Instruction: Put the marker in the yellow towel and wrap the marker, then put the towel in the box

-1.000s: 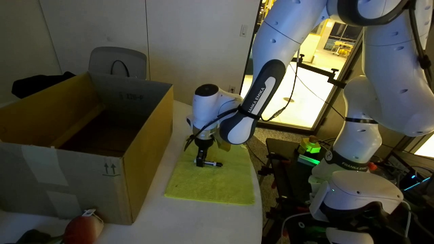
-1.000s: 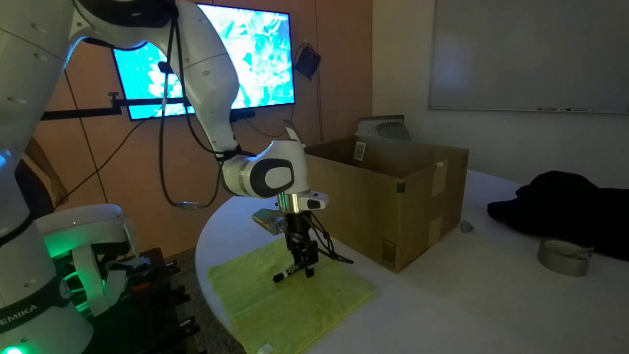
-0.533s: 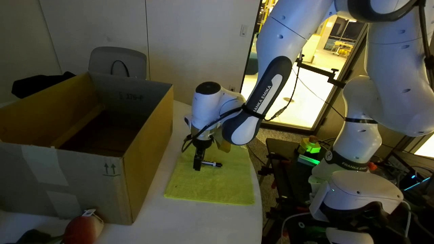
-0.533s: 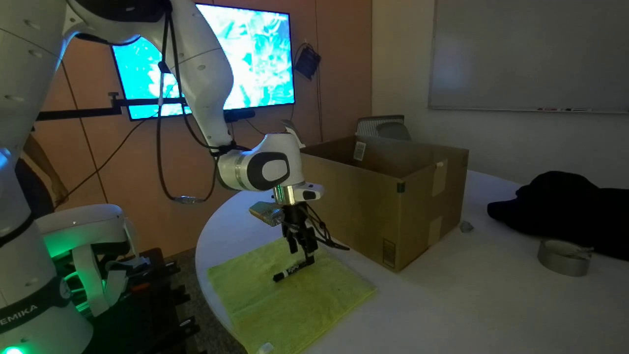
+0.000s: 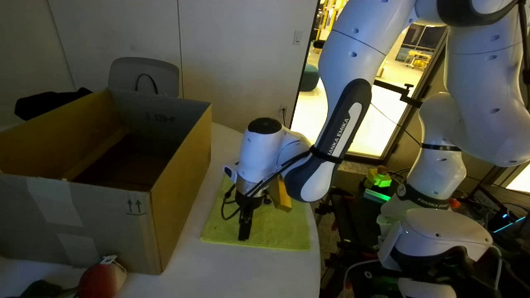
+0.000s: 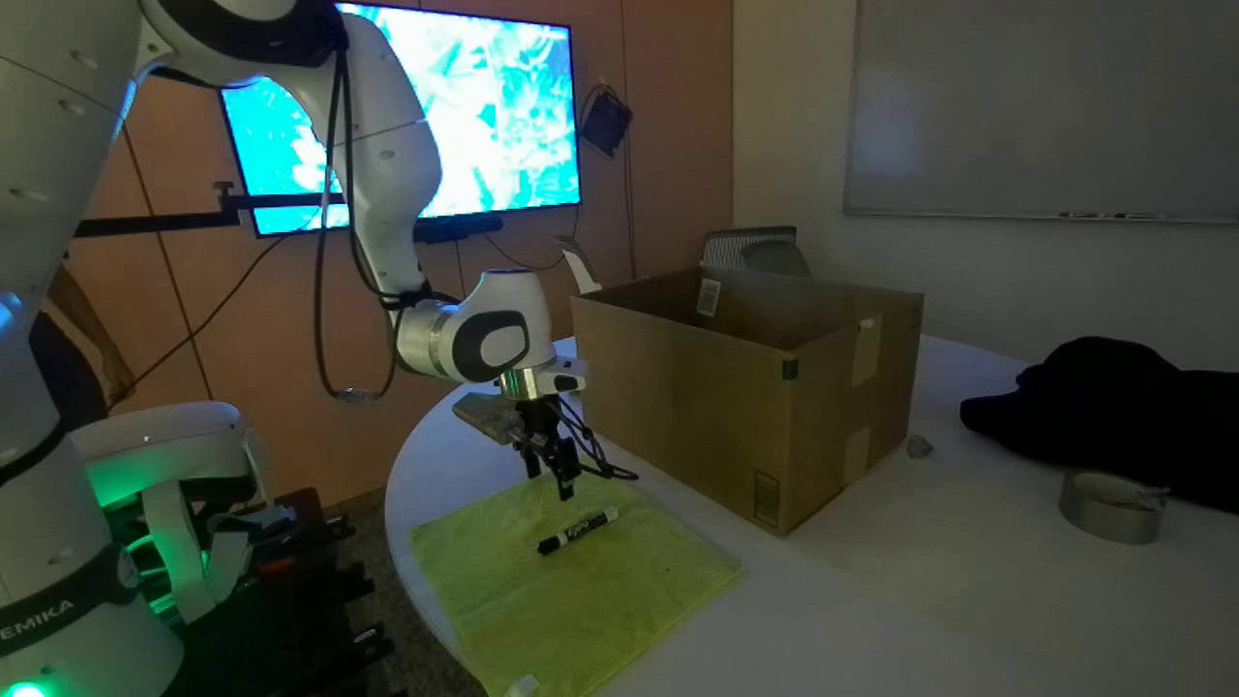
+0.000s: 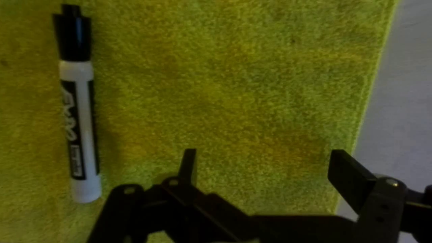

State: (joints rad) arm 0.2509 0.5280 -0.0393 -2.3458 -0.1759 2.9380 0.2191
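The marker (image 6: 578,530), white with a black cap and black label, lies flat on the yellow towel (image 6: 600,610). In the wrist view the marker (image 7: 79,111) is at the left, outside my jaws; in an exterior view the arm hides it. The towel (image 5: 285,231) lies spread flat on the table. My gripper (image 7: 263,151) is open and empty, its fingers wide apart over the towel near one edge. In the exterior views the gripper (image 5: 244,238) (image 6: 549,484) points down, beside and apart from the marker. The open cardboard box (image 5: 78,219) (image 6: 678,416) stands beside the towel.
A reddish round object (image 5: 101,281) lies by the box's near corner. A grey tape roll (image 6: 1110,508) and a black cloth (image 6: 1113,426) lie past the box. A small white piece (image 6: 523,686) is at a towel corner. The round table's edge runs close to the towel.
My gripper was at the marker's end one second ago. It has moved off sideways towards a towel edge, leaving the marker lying in place. Towel and box have not moved.
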